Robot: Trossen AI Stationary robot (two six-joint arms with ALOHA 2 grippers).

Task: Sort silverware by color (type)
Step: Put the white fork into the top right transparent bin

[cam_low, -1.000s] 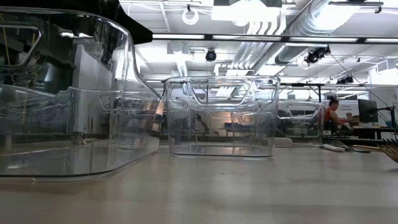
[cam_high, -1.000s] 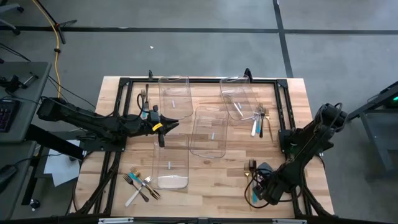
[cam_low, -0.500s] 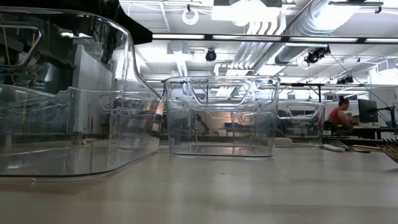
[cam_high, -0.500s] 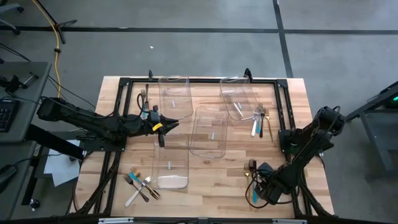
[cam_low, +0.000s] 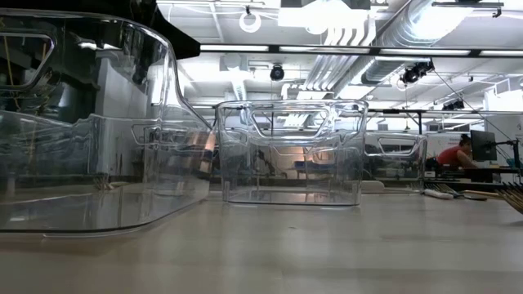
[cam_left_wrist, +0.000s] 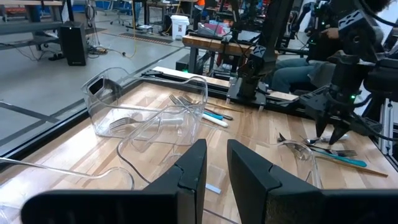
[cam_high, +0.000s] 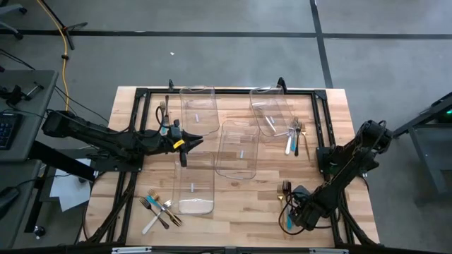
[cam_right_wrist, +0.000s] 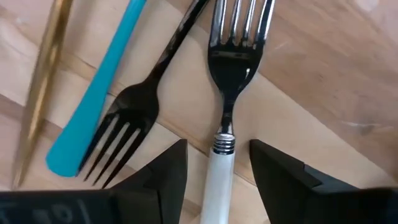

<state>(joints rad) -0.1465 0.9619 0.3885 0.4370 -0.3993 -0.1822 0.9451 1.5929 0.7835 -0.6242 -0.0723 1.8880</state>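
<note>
My right gripper (cam_right_wrist: 217,168) is open at the table's near right corner (cam_high: 293,215), low over a small heap of silverware. Its fingers stand on either side of the white handle (cam_right_wrist: 216,180) of a silver-headed fork (cam_right_wrist: 233,56) that lies flat on the wood. Beside it lie a black fork (cam_right_wrist: 127,121), a teal handle (cam_right_wrist: 99,93) and a gold utensil (cam_right_wrist: 40,93). My left gripper (cam_high: 189,141) hangs over the table's left middle between the clear bins, its fingers (cam_left_wrist: 193,168) a narrow gap apart and empty.
Several clear bins stand mid-table (cam_high: 238,148), (cam_high: 198,106), (cam_high: 194,185), (cam_high: 272,109). More silverware lies at the near left (cam_high: 159,207), the far right (cam_high: 296,134) and the far left (cam_high: 162,109). A person sits in the room behind (cam_low: 458,155).
</note>
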